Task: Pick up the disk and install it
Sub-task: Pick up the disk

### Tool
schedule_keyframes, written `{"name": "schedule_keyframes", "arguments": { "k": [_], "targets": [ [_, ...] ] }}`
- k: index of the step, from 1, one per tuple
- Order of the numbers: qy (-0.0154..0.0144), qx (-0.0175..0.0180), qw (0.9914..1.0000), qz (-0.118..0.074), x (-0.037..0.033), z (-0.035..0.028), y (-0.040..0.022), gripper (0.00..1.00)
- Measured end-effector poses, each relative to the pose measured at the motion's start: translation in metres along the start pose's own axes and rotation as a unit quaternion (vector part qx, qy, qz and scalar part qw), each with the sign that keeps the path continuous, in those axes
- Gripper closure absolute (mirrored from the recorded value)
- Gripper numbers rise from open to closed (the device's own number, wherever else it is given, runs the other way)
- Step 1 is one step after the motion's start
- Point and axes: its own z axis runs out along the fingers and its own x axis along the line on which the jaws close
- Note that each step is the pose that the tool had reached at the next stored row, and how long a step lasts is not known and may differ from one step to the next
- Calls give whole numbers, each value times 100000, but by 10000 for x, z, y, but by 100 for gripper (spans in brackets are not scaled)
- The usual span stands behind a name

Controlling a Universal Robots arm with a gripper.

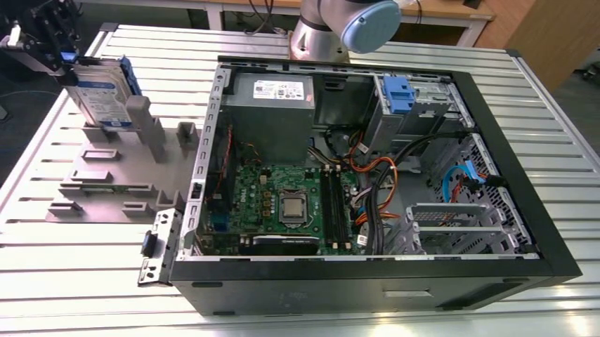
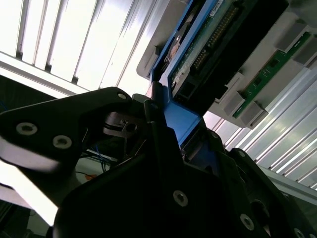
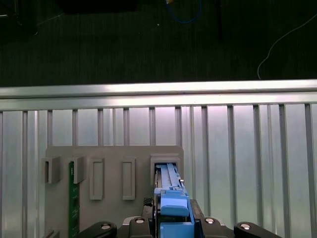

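Exterior view: at the exterior view's far left, the gripper (image 1: 62,64) is clamped on the top edge of the disk (image 1: 101,95). The disk stands upright on edge at the back end of a grey slotted fixture (image 1: 112,175). Whether its lower edge is seated in a slot or just clear of it cannot be told. The disk's white-and-blue label faces the camera, and its print is not legible. To the exterior view's right lies an open computer case (image 1: 525,232) on the slatted aluminium table (image 1: 75,281). Inside the case are a grey power supply (image 1: 272,116) with a white sticker, a green motherboard (image 1: 258,189), bundled cables (image 1: 375,168) and a metal drive cage (image 1: 412,112) with a blue tab. The case wall stands between the fixture and the cage.

Second wrist view: the black gripper (image 2: 173,134) pinches the disk's (image 2: 208,44) blue frame from both sides. Well apart from the disk, a green circuit board (image 2: 267,74) sits in the fixture (image 2: 233,104).

First wrist view: the disk (image 3: 168,181) points into the end slot of the fixture (image 3: 114,158), with the gripper (image 3: 171,220) closed round its blue end. A green board (image 3: 73,198) stands in a slot well apart from it.
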Motion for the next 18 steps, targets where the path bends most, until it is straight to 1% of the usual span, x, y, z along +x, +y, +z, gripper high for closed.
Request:
{"name": "schedule_keyframes", "arguments": {
  "k": [4, 8, 14, 18],
  "targets": [
    [0, 2, 100000, 0, 0, -1, 0, 63],
    [1, 0, 100000, 3, 0, -23, 1, 63],
    [-2, 2, 100000, 1, 0, -82, 2, 63],
    [0, -2, 100000, 2, 1, -139, 3, 63]
  ]
}}
